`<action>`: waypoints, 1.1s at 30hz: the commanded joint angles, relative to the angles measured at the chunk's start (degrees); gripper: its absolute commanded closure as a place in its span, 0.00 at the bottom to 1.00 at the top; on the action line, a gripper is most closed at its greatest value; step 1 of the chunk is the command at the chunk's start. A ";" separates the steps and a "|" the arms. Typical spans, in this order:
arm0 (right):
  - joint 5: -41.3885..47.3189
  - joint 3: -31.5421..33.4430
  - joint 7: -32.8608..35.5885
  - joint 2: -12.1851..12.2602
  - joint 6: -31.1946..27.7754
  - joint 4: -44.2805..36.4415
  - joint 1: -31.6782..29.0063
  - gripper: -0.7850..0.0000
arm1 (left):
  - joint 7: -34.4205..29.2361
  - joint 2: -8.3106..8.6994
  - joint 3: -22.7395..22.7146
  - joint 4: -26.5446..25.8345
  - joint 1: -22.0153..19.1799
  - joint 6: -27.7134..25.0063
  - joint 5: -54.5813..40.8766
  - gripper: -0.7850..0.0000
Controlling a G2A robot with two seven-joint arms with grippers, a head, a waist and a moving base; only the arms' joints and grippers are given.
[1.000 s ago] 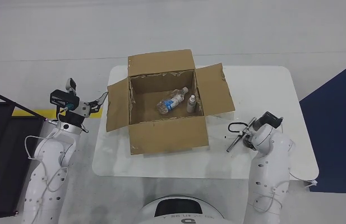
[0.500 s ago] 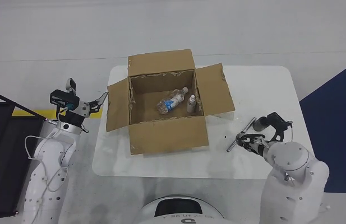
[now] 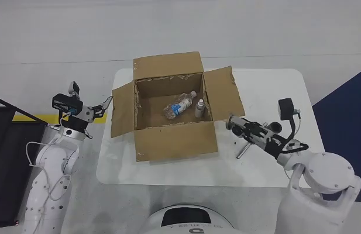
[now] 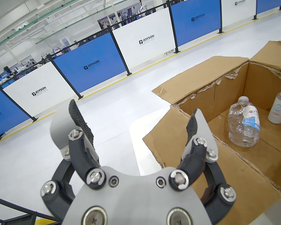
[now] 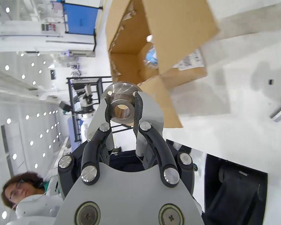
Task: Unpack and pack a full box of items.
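An open cardboard box stands mid-table with its flaps spread. Inside lie a clear plastic water bottle on its side and a small white spray bottle upright; the left wrist view shows the water bottle and spray bottle too. My right gripper hovers just beside the box's right flap, shut on a short metal flanged bushing. My left gripper is open and holds nothing, off the table's left edge beside the box's left flap.
A thin metal rod lies on the white table under my right arm, also seen as a rod in the right wrist view. A small black bit sits on the tabletop nearby. The far right corner of the table is bare.
My right arm has swung from the table's right side toward the box, carrying the metal bushing up and leftward. The rod stays on the table. The left arm has not moved.
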 commanded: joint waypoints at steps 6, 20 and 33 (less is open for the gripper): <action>-0.89 -11.40 -5.88 0.56 2.57 6.54 5.93 1.00 | 0.00 0.00 0.00 0.00 0.00 0.00 0.00 0.00; -20.34 -32.08 -19.93 1.19 12.51 26.53 15.76 1.00 | 0.00 0.00 0.00 0.00 0.00 0.00 0.00 0.00; -33.18 -40.14 -25.43 1.36 20.80 36.11 21.21 1.00 | 0.00 0.00 0.00 0.00 0.00 0.00 0.00 0.00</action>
